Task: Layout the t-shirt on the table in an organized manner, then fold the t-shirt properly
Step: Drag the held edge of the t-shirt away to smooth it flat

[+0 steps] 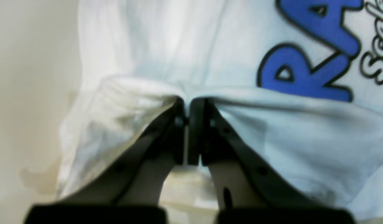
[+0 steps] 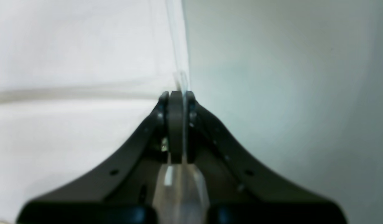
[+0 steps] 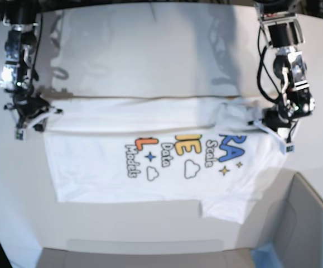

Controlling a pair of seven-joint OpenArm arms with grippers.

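The white t-shirt (image 3: 150, 162) lies print-up on the table (image 3: 150, 44), its length running left to right in the base view, with colored letters near the middle. Its far edge is drawn taut between both grippers. My left gripper (image 1: 186, 102) is shut on a bunched fold of the t-shirt (image 1: 179, 40), just beside the blue letters "RA" (image 1: 303, 74); in the base view this left gripper (image 3: 274, 120) sits at the shirt's far right. My right gripper (image 2: 177, 93) is shut on a thin edge of the t-shirt (image 2: 180, 79), and in the base view this right gripper (image 3: 30, 114) is at the far left corner.
A grey bin (image 3: 312, 223) with a blue corner stands at the near right, close to the shirt's lower sleeve (image 3: 222, 209). A flat grey panel (image 3: 139, 254) runs along the near edge. Both arms' cables hang above the far corners.
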